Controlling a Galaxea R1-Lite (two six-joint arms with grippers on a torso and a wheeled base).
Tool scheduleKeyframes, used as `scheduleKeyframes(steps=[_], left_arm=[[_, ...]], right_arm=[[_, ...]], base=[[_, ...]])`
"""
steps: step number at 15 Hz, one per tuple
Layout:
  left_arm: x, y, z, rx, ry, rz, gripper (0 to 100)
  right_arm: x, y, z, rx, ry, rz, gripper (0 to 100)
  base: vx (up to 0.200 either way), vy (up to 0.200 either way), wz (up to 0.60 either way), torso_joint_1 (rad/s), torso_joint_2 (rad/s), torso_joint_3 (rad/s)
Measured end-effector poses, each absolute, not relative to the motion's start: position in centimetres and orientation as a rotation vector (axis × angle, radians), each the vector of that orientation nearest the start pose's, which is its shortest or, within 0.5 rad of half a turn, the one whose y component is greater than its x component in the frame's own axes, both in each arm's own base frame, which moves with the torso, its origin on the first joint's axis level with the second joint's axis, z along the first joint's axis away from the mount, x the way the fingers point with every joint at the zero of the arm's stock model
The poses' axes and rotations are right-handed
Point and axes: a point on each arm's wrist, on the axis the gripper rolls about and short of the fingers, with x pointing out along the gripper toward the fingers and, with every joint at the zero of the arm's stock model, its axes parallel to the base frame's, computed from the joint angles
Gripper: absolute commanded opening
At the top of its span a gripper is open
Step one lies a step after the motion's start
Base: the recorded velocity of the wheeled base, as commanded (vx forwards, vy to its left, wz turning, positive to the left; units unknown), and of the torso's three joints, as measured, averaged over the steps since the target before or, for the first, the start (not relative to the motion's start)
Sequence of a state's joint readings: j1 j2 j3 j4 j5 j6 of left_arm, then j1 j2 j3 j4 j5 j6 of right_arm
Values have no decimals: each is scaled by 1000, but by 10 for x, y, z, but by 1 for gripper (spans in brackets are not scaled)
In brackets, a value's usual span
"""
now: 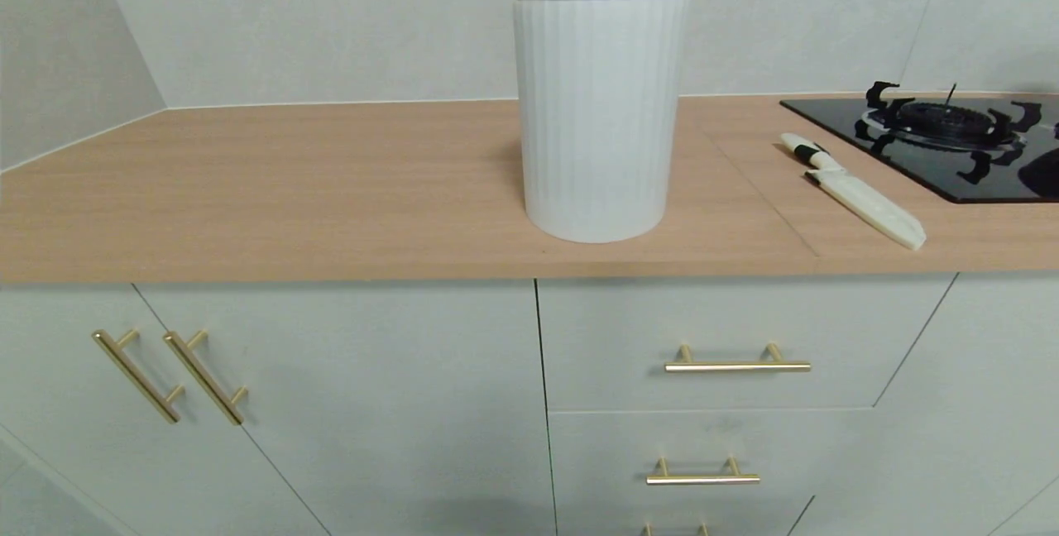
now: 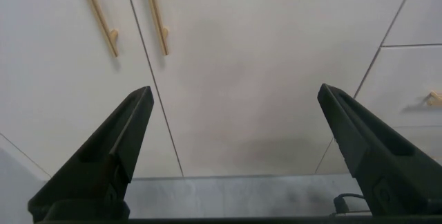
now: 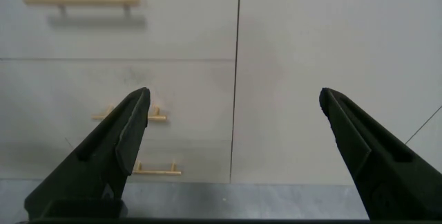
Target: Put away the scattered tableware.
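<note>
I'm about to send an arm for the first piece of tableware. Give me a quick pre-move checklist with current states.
1. Knife lying flat on the countertop, apart from the hob: ok.
2. White ribbed holder upright, top open: ok.
3. Room inside the holder: cannot tell, interior hidden.
4. Left gripper jaws wide open, nothing between them: ok.
5. Right gripper jaws wide open, nothing between them: ok.
6. Grippers up at counter level: not ok, both face the cabinet fronts below the countertop.
</note>
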State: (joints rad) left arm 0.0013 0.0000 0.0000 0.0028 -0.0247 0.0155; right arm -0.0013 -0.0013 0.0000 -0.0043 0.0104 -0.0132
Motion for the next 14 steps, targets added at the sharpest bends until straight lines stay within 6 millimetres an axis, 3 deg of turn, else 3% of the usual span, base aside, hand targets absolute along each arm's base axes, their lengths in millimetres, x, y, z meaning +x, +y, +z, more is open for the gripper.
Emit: scheduleKeyframes(steps=[14], left_arm=[[-23,-1,75,15,3,-23,100]], right_arm=[[-23,0,76,-13,-6,8,100]], base=[[0,0,0,185,-479,-287]])
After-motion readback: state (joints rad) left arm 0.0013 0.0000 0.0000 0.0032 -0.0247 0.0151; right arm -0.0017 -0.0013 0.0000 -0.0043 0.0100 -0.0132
